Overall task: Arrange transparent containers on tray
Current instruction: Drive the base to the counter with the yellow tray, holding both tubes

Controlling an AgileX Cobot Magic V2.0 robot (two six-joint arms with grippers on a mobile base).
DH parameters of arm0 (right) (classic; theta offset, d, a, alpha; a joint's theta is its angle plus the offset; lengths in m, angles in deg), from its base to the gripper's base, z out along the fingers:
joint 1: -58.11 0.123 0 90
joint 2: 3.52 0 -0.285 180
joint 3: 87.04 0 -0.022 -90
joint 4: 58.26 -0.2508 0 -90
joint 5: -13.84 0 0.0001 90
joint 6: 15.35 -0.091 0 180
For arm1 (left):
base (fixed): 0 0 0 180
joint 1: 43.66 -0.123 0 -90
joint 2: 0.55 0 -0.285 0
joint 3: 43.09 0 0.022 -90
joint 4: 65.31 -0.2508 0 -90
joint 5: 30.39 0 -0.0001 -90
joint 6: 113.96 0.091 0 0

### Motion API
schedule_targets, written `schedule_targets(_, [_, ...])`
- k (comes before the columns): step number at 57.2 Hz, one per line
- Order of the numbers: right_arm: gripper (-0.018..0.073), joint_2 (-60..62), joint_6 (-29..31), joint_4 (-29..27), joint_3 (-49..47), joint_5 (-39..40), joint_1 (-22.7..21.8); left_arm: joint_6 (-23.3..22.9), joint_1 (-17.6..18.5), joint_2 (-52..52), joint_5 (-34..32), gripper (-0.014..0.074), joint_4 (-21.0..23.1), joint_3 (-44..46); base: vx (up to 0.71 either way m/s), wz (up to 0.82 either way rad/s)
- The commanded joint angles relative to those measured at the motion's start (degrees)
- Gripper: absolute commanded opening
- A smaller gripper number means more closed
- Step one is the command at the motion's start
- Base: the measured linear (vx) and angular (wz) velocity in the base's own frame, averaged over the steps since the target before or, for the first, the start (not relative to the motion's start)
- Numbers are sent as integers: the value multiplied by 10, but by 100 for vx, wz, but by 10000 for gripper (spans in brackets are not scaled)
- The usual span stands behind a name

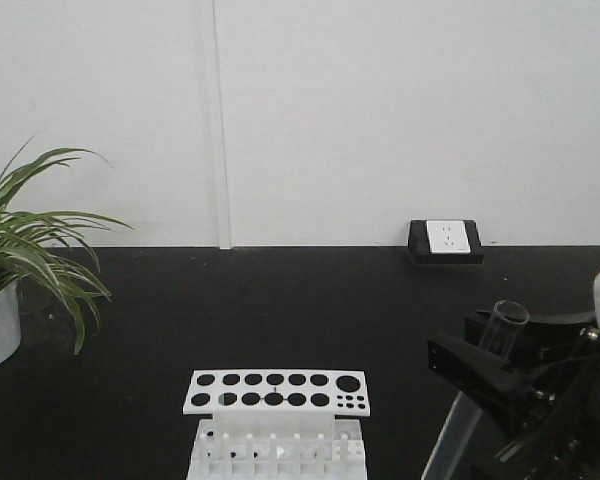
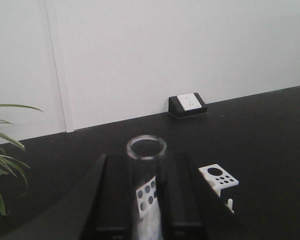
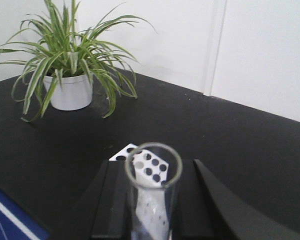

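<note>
My left gripper (image 2: 146, 167) is shut on a clear glass test tube (image 2: 146, 200) that stands upright between its black fingers, round rim on top. The right gripper (image 3: 153, 172) is likewise shut on a second test tube (image 3: 152, 210). In the front view the right gripper (image 1: 485, 365) sits at the lower right, and its tube (image 1: 448, 445) leans with the rim up and to the right. The white rack with black holes (image 1: 277, 391) stands at the bottom centre with no tubes seen in it. The yellow tray is out of view.
A potted plant (image 1: 20, 250) stands at the far left on the black table (image 1: 280, 310). A wall socket block (image 1: 446, 240) sits at the table's back edge. The rack (image 2: 217, 176) lies right of the left gripper. A blue surface (image 3: 5, 220) shows at the lower left.
</note>
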Motion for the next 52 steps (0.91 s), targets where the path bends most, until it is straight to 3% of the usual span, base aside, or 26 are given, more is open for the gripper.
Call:
schedule_targets(1, [-8, 7, 5, 3, -18, 47, -1, -3, 3, -1, -53, 201, 5, 22, -26, 3])
schedule_targets(52, [-8, 7, 5, 3, -18, 47, -1, -3, 3, -1, -53, 201, 5, 22, -31, 18])
